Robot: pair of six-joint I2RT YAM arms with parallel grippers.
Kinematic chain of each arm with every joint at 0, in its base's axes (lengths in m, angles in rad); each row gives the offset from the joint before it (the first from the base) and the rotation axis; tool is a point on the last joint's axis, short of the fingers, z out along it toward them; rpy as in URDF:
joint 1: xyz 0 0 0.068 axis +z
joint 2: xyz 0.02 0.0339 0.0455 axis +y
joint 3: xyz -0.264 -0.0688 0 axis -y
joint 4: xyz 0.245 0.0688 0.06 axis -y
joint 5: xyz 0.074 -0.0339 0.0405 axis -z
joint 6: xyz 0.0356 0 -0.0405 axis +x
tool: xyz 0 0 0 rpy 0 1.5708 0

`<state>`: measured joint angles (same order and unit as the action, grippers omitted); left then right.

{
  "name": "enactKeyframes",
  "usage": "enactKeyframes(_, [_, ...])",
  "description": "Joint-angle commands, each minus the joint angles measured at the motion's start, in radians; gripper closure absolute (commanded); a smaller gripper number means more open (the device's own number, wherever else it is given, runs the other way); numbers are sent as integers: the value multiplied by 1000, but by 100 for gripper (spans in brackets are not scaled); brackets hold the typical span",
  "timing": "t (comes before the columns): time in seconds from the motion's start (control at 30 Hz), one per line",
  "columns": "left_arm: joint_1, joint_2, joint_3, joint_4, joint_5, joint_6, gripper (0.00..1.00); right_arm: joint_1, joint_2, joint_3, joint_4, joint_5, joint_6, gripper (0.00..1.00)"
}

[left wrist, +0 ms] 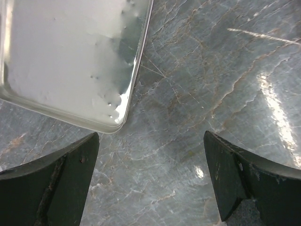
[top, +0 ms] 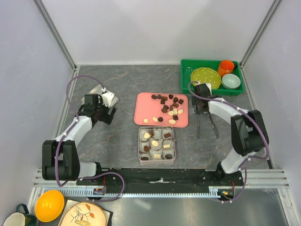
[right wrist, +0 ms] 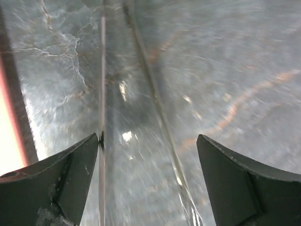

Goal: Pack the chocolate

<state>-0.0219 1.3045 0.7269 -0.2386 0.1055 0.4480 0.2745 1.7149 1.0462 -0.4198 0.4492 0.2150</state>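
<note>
Many dark-brown and cream chocolate bites (top: 164, 109); left pincer (left wrist: 150, 136) wide, right pincer (right wrist: 147, 137) seemingly wide.

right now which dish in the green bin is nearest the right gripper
The yellow dotted plate at the left end of the green bin; the orange cup and pale bowl sit farther right.

One pink tray (top: 145, 106), one tin (top: 156, 127), one basket (top: 184, 78)
</note>
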Motion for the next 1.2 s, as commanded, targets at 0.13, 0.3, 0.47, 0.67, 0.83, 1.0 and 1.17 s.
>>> enactKeyframes(0.13, [-3,97,14,156,-59,44,10,45,-441,-72,53,23,54,17])
enactKeyframes(0.3, [-3,185,71,174,-52,61,21,95,-684,-150,79,-43,61,29])
enactKeyframes(0.47, [-3,262,103,186,-47,87,25,129,-826,-178,33,-89,70,33])
enactKeyframes(0.67, [-3,309,121,206,-41,127,29,143,-890,-167,4,-171,70,37])
enactKeyframes(0.83, [-3,354,146,206,-26,152,36,150,-879,-140,1,-228,66,41])
enactKeyframes(1.0, [-6,389,158,199,-1,172,50,158,-867,-135,18,-250,52,43])
enactKeyframes(1.17, [-6,423,170,179,5,192,55,163,-877,-127,15,-264,41,43])
